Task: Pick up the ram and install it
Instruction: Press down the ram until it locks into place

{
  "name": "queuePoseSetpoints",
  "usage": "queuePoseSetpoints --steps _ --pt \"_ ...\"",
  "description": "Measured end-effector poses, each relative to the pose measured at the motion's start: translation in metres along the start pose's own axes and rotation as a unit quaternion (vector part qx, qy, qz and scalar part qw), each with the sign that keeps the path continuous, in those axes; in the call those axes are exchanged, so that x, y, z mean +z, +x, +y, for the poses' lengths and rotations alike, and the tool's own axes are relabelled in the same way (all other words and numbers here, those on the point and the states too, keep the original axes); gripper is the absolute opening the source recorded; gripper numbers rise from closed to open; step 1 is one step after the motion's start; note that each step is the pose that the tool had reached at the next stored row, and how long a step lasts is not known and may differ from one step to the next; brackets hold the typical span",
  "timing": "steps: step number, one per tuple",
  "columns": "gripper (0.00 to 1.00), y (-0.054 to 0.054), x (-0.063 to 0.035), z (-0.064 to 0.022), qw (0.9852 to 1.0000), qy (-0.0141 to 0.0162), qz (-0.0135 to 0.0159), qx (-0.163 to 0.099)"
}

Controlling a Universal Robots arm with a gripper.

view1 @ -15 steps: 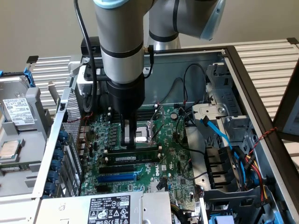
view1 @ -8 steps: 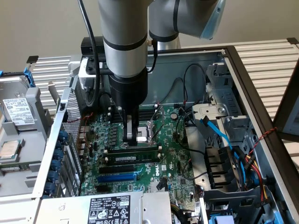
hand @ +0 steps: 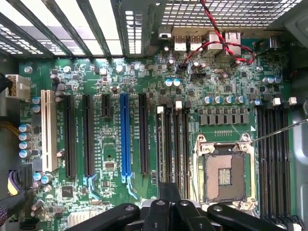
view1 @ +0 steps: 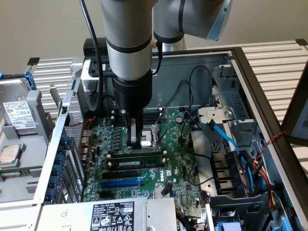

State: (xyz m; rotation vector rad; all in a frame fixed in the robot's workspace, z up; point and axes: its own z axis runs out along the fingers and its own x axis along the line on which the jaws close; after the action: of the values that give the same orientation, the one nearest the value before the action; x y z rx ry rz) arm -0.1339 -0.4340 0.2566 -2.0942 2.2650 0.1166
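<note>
Open computer case (view1: 240, 62) lies on its side, green motherboard (view1: 180, 163) facing up. Grey arm (view1: 127, 48) reaches down from the top of the exterior frame, left of centre, into the case.

Claw (view1: 138, 140): hangs over the board just above the silver CPU socket (view1: 153, 134), at frame centre. Fingers are drawn narrow, nearly together. Nothing visible between them; claw carries no part. In the wrist view the black finger linkage (hand: 168, 214) sits along the lower edge of the frame, tips together, with the empty CPU socket (hand: 225, 173) just above its right-hand part.

Ram (view1: 137, 163): long dark stick with a white label strip, lying lengthwise across the board just below the claw in the exterior frame, slightly left of centre. It is apart from the claw, not touched. Cannot tell whether it is fully seated in a slot or only resting there.

Just below the ram: a black slot, then the blue expansion slot (view1: 120, 183), lower left of centre. In the wrist view the blue expansion slot (hand: 125, 134) runs vertically at centre left, black slots on both sides, a white slot (hand: 48, 130) at far left.

Red-and-black twisted wire (hand: 226, 41) loops across the upper right of the wrist frame. Blue cables (view1: 226, 139) lie at the right of the exterior frame.
</note>
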Motion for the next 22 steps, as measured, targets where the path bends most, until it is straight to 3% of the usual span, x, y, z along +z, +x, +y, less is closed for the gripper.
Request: queuePoseSetpoints --steps 7,9,13,18,22 --pt "0.10 0.0000 0.0000 -0.0001 1.0000 -0.0006 -0.0079 0.000" --pt "0.10 0.0000 0.0001 -0.0002 1.0000 -0.0004 -0.0086 0.003" --pt "0.10 0.0000 0.0002 -0.0002 0.9994 0.0027 -0.0092 0.034" --pt "0.10 0.0000 0.0004 -0.0002 0.9971 0.0069 -0.0099 0.075" --pt "0.10 0.0000 0.0006 -0.0001 0.9939 0.0103 -0.0105 0.109"
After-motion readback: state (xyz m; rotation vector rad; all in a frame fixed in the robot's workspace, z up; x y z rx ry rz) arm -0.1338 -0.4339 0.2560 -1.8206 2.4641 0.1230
